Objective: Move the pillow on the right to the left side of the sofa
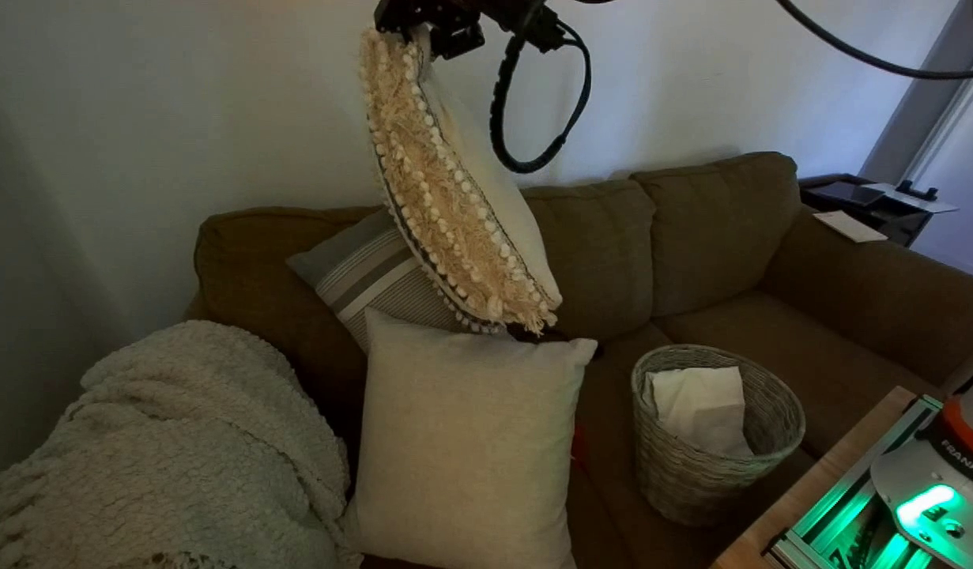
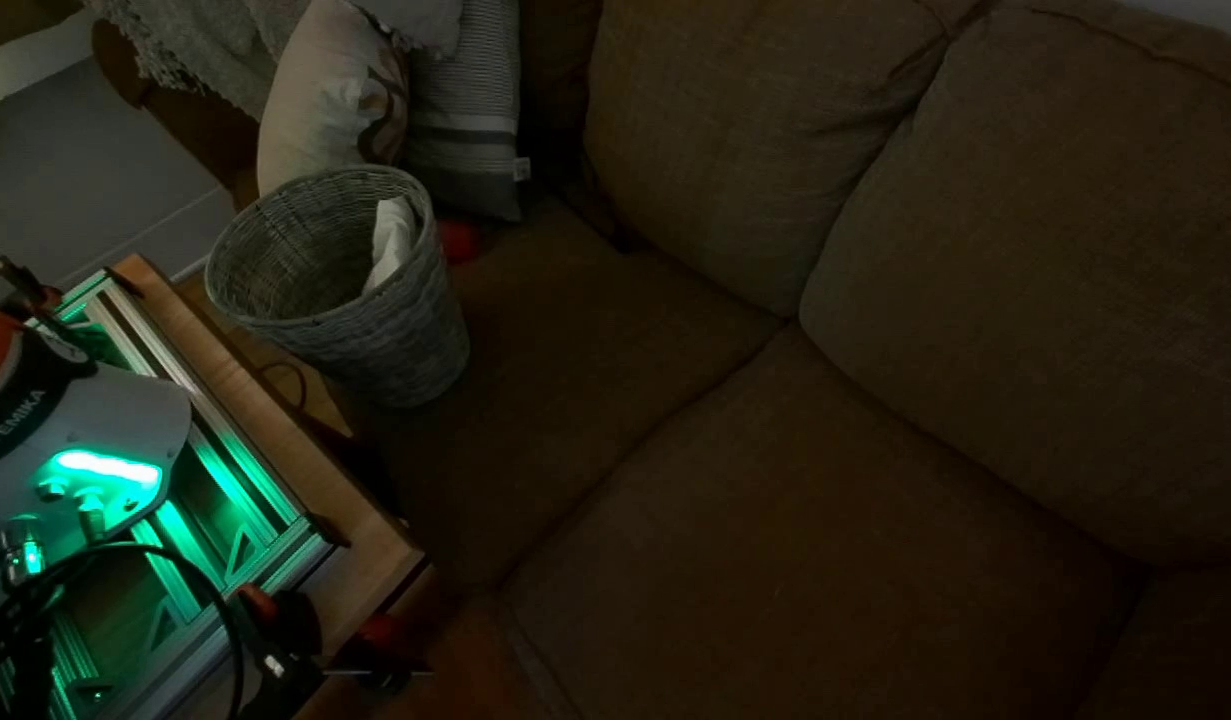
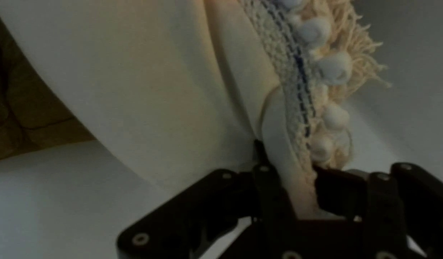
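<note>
The fringed cream pillow point(image 1: 443, 182) hangs tilted from my gripper point(image 1: 413, 33). It is in front of the sofa's back, partly over the grey striped pillow. Its lower corner is just above the plain cream pillow; I cannot tell whether it touches. In the wrist view my gripper point(image 3: 288, 169) is shut on an edge of the fringed pillow point(image 3: 153, 90), fabric pinched between the fingers. The brown sofa point(image 1: 715, 229) shows in both exterior views point(image 2: 775, 500), and a strip of it in the wrist view point(image 3: 41, 122). The gripper is out of view in an exterior view.
The grey striped pillow point(image 1: 375, 273) leans on the sofa back. The plain cream pillow point(image 1: 470, 442) stands in front. A fleecy blanket point(image 1: 186, 442) covers one arm. A wicker basket point(image 1: 684, 482) with white paper stands on the seat, beside the wooden table point(image 2: 365, 580) under the robot base.
</note>
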Robot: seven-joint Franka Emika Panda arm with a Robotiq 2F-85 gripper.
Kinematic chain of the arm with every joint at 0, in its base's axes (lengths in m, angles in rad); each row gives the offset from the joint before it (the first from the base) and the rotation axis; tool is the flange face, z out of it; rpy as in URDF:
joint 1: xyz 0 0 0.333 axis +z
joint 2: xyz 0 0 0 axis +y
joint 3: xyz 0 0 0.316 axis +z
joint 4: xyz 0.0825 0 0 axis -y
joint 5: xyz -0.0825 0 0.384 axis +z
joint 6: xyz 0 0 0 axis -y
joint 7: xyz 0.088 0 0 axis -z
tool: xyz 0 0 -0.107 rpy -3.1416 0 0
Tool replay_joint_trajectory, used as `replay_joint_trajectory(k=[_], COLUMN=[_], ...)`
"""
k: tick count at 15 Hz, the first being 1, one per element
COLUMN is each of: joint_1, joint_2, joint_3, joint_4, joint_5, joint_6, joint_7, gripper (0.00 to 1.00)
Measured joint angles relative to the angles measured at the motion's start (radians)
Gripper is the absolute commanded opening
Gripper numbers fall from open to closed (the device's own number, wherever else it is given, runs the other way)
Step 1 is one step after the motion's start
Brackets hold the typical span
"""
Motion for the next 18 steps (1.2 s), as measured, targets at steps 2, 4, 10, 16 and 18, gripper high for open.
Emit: replay_joint_trajectory(k=[2, 4, 10, 16, 18], joint_1=[0.024, 0.043, 0.075, 0.074, 0.075], joint_2=[0.061, 0.115, 0.210, 0.306, 0.342], joint_3=[-0.033, -0.058, -0.111, -0.042, -0.012], joint_4=[0.094, 0.177, 0.342, 0.503, 0.560], joint_5=[0.005, 0.014, 0.040, 0.259, 0.333], joint_6=[-0.058, -0.100, -0.191, -0.205, -0.205], joint_7=[0.023, 0.038, 0.048, -0.192, -0.282], gripper=[0.56, 0.72, 1.00, 1.00, 1.00])
